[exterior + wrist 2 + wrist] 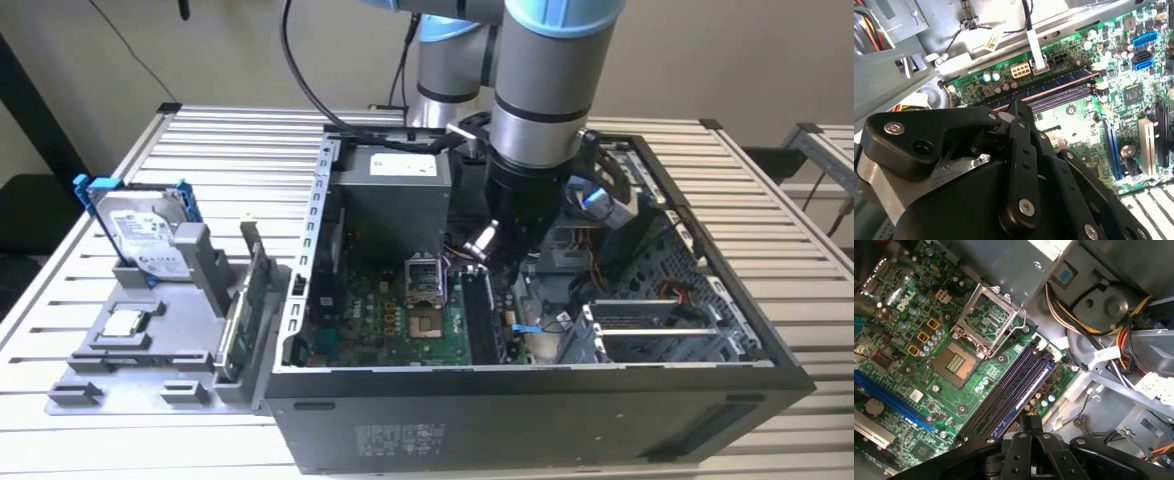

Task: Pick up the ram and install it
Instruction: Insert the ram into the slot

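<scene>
Black gripper (1026,432) hangs inside the open computer case (534,400), just above the ram (1024,387) seated in its motherboard slots; fingers' state unclear.

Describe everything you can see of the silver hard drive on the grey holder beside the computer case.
The hard drive is a flat, silver, metallic-looking box with a white label on its face and blue rails along both side edges. It stands on edge, leaning back, in a grey holder on the slatted table, to the exterior view's left of the open case. Nothing but the holder touches it.
</scene>
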